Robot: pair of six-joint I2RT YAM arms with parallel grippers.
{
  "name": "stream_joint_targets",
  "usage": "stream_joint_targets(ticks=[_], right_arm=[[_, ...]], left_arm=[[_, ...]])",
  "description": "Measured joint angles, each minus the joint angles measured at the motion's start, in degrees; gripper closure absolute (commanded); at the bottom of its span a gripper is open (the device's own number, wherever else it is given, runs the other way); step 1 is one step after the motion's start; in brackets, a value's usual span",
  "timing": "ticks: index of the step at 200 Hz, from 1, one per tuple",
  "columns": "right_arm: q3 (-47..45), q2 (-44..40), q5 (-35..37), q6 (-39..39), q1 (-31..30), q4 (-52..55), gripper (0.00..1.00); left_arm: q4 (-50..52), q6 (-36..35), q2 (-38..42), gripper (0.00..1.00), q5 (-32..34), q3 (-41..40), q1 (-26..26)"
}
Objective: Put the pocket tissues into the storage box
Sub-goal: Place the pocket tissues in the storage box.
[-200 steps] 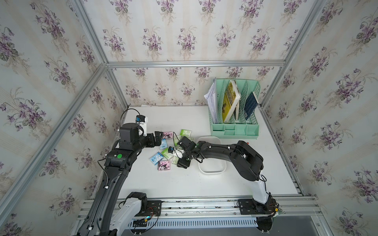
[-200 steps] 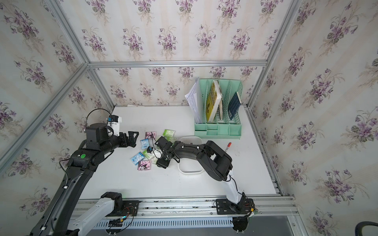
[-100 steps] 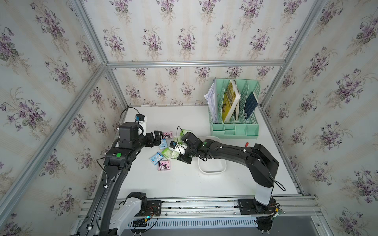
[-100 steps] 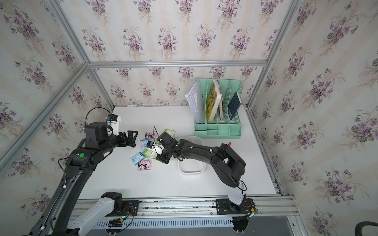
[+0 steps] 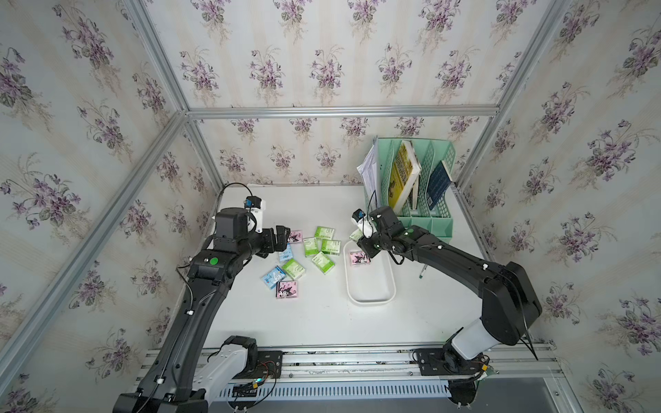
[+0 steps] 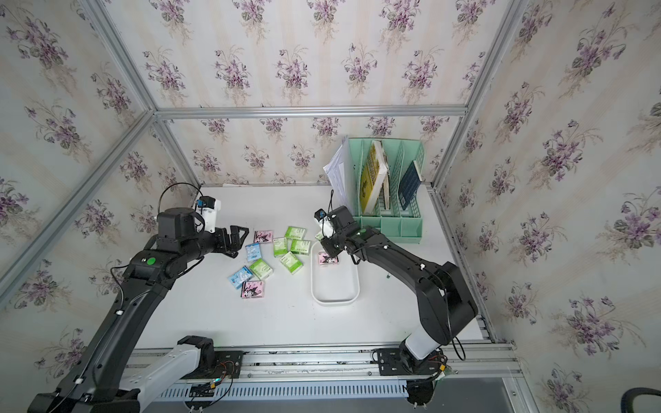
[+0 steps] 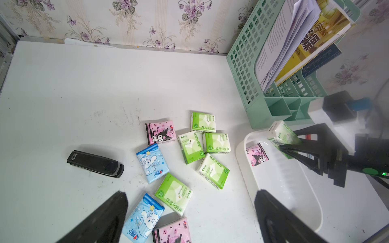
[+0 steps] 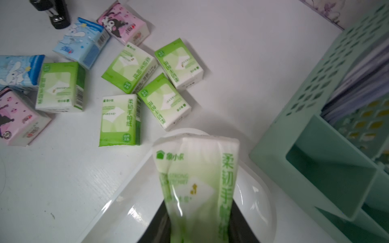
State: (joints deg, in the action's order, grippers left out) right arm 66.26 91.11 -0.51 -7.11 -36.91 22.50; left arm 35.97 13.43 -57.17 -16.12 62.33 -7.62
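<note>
The storage box [image 5: 370,302] [image 6: 334,301] is a shallow white tub right of the pile, with one pink pack [image 5: 359,258] [image 7: 256,156] lying at its far end. My right gripper [image 8: 197,227] [image 7: 284,147] is shut on a green-white pack of pocket tissues [image 8: 195,168] [image 5: 356,234] [image 7: 282,131], held on edge over the box's far rim. Several more packs [image 5: 311,250] [image 6: 282,250] in green, blue and pink lie loose on the table. My left gripper [image 7: 190,195] [image 5: 286,236] hangs open at the pile's left side, holding nothing.
A mint green file organizer [image 5: 411,186] [image 7: 263,90] with books and papers stands just behind the box. A black stapler [image 7: 95,164] [image 8: 52,10] lies left of the pile. A pen [image 5: 422,271] lies right of the box. Walls close in the back and sides.
My right gripper shut on a green-white pack in the pile, lifted it and carried it right to the box's far end. The left arm barely moved.
</note>
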Motion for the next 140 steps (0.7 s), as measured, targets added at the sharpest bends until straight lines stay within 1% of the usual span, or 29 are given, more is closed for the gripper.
stream_joint_targets(ticks=[39, 76, 106, 140], right_arm=[[-1.6, 2.0, 7.4, 7.6, 0.2, 4.9, 0.69], [-0.6, 5.2, 14.1, 14.0, 0.2, 7.9, 0.68], [2.0, 8.0, 17.0, 17.7, 0.2, 8.8, 0.68], [3.5, 9.9, 18.9, 20.0, 0.1, 9.1, 0.68]], left_arm=[[-0.9, 0.0, -0.7, 0.01, -0.2, -0.1, -0.9], [-1.1, 0.0, -0.7, 0.01, -0.1, -0.1, -1.4], [-1.0, 0.0, -0.3, 0.01, 0.4, -0.2, -1.4], [-0.9, 0.0, 0.5, 0.01, 0.9, -0.4, -1.4]])
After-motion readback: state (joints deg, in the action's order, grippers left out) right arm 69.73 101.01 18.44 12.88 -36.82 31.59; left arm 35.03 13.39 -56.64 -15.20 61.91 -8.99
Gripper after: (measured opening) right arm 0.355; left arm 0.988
